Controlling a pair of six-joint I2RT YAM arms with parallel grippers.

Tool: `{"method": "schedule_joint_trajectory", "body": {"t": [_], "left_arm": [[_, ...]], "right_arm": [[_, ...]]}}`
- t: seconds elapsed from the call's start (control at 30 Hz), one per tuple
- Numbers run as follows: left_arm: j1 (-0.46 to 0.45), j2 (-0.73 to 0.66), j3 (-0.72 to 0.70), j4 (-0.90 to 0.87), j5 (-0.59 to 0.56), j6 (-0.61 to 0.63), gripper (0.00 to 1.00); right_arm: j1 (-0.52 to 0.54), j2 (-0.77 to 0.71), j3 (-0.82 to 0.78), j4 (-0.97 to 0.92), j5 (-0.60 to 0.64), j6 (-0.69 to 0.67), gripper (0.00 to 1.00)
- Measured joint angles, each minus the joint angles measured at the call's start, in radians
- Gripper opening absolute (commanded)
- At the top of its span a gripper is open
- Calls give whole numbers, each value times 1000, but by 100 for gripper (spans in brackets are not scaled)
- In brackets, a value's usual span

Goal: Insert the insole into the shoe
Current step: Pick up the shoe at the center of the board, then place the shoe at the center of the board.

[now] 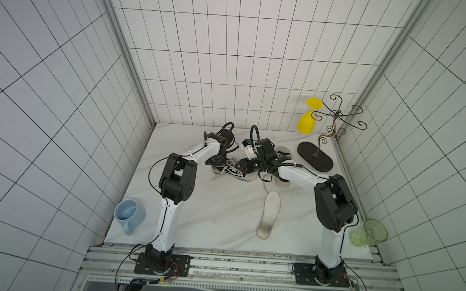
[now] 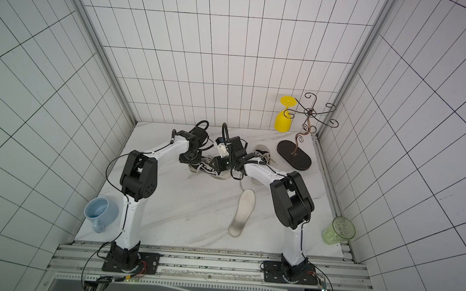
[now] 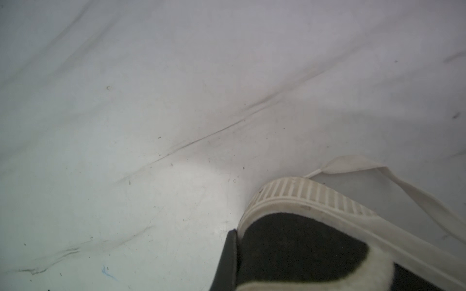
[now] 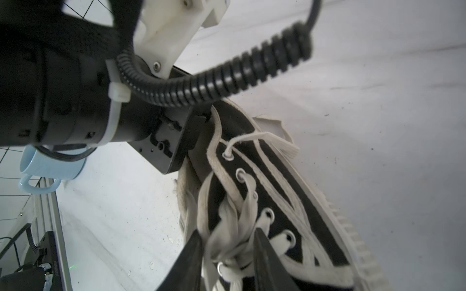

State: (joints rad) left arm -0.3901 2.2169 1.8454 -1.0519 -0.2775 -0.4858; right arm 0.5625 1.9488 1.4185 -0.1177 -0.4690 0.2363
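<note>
A black canvas shoe [image 1: 231, 172] [image 2: 206, 168] with white laces stands upright at the back middle of the marble table. My left gripper [image 1: 216, 159] is shut on its heel. In the left wrist view one dark finger [image 3: 228, 259] presses the black heel [image 3: 297, 241], and the other finger is hidden. My right gripper [image 4: 228, 254] is open over the lacing [image 4: 227, 226], with a bunch of laces loose between its fingers. The white insole [image 1: 269, 213] [image 2: 242, 211] lies flat on the table nearer the front, apart from both grippers.
A second black shoe [image 1: 284, 155] lies under my right forearm. A wire rack on a dark oval base [image 1: 315, 157] holds a yellow glass [image 1: 307, 120] at the back right. A blue mug [image 1: 128, 214] stands front left and a green cup [image 1: 369, 233] front right.
</note>
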Motion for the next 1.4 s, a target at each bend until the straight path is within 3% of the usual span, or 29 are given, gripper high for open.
{"method": "schedule_joint_trajectory", "body": {"t": [0.3, 0.4, 0.57, 0.77, 0.83, 0.97, 1.03, 1.13, 1.23, 1.4], "left_arm": [[76, 1, 93, -78, -32, -398, 0], [81, 7, 139, -99, -31, -552, 7], [76, 80, 238, -190, -32, -769, 9], [46, 219, 383, -339, -54, -947, 33], [37, 225, 408, -359, -53, -969, 41], [23, 222, 437, -354, -40, -970, 47], [20, 212, 437, -333, -22, -947, 56], [21, 166, 418, -288, 21, -887, 58], [21, 31, 310, -234, 54, -828, 58], [23, -311, 14, -122, 96, -731, 55]], "right_arm": [[-107, -145, -2, 67, -22, 132, 51], [-124, -222, -12, 101, -18, 150, 51], [-137, -299, -80, 129, -14, 164, 51], [-151, -301, -116, 111, -13, 167, 51], [-151, -301, -116, 111, -12, 164, 51], [-151, -302, -116, 100, -6, 148, 51], [-154, -303, -117, 95, -2, 141, 51], [-159, -303, -120, 83, 0, 137, 52], [-171, -303, -121, 62, 8, 137, 52], [-198, -303, -121, 23, 56, 137, 51]]}}
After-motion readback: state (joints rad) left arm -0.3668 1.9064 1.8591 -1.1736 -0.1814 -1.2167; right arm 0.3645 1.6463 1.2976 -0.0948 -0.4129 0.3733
